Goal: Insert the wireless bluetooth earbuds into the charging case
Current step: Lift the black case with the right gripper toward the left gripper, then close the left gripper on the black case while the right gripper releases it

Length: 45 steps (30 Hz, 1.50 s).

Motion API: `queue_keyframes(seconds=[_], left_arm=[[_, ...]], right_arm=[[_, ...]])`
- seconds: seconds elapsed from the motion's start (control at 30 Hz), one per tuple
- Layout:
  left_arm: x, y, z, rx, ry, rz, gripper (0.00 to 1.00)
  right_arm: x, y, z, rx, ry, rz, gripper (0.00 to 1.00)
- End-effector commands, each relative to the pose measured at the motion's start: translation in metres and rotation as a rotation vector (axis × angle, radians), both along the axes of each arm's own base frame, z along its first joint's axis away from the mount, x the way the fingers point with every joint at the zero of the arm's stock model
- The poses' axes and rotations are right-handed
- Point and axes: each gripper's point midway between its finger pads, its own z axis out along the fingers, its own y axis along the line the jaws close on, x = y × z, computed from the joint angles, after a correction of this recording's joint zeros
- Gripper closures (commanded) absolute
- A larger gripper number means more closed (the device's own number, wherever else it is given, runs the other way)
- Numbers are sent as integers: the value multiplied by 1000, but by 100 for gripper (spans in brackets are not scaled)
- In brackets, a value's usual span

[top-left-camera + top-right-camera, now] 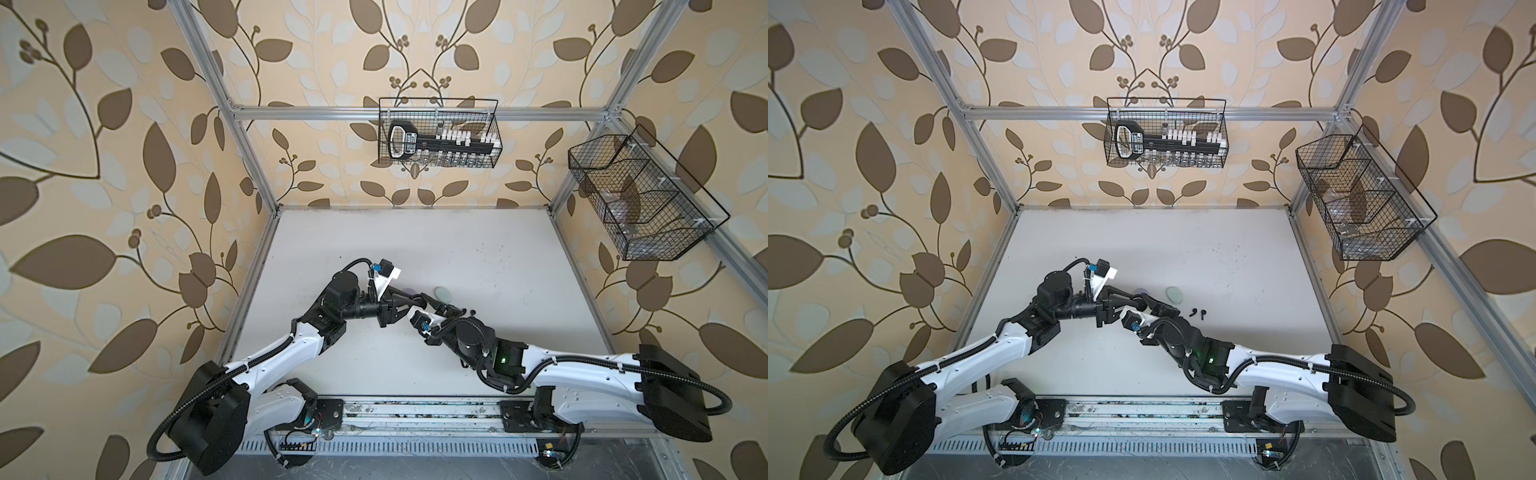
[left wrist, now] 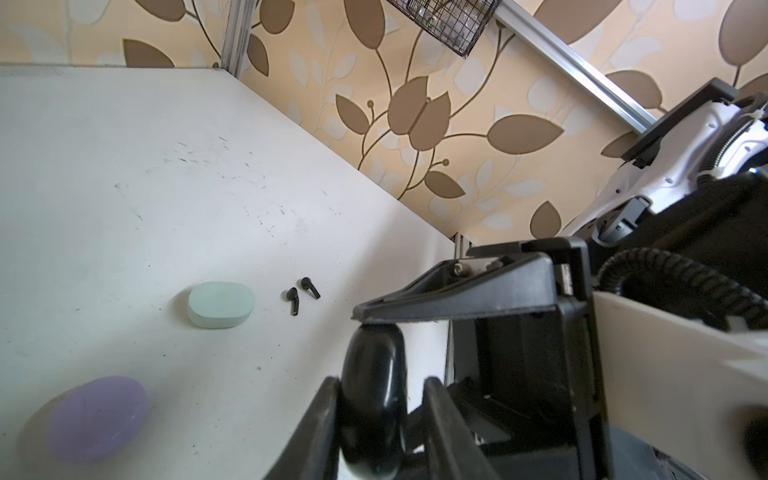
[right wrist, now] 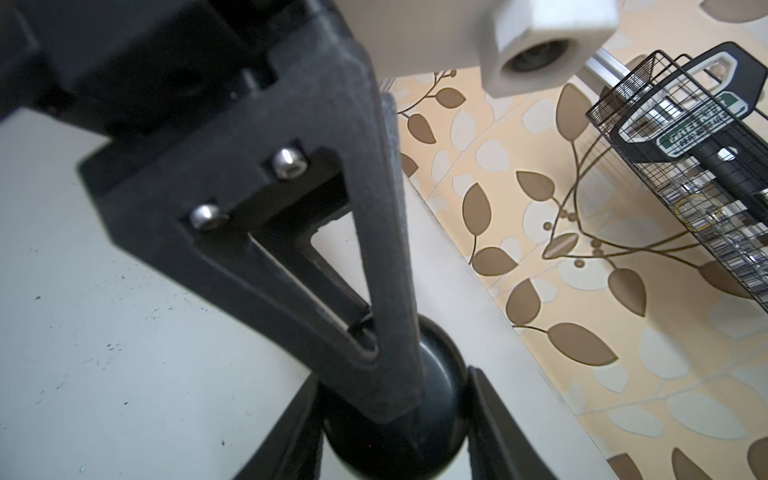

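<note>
Both grippers meet mid-tabletop [image 2: 124, 187] on the black charging case [image 2: 374, 374]. Right gripper [image 3: 395, 380]: jaws partway apart and clamped on the case, one finger on each side, shell filling the gap. Left gripper [image 2: 380, 382]: jaws narrow, bracketing the same case crosswise to the right one. One of its fingers [image 2: 328, 424] sits on the shell and a sliver of light shows between the other and the case, so not a full pinch. Can't tell if the case is off the surface. Black earbuds [image 2: 293, 298]: a pair lying loose on the tabletop, just beside each other, just right of the grippers, nothing touching them. Mint case [image 2: 221, 304], closed and flat, is near them, left and slightly farther back. Lavender case [image 2: 97, 417] is left of the mint one, just beyond the left gripper, blurred in the left wrist view.
</note>
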Motion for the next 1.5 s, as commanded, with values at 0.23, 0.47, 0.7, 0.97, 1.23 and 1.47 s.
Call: queue_keyframes(seconds=[0.23,0.47,0.7,0.97,1.23,1.47], left_arm=[[-15,-17,17,-9,-48,-122,62],[-16,-18,15,3,-49,-118,66],[-17,-20,15,-5,-39,-135,67],[-20,-21,17,-10,-35,-165,71],[-13,-23,12,3,-20,-140,100],[-6,-16,-2,19,-193,-73,100]], right_arm=[[3,-3,25,42,-67,-36,76],[8,-15,33,88,-69,-67,77],[6,-20,38,109,-70,-59,76],[5,-19,39,104,-81,-69,76],[1,-16,41,117,-59,-42,53],[-32,-4,48,211,66,109,33]])
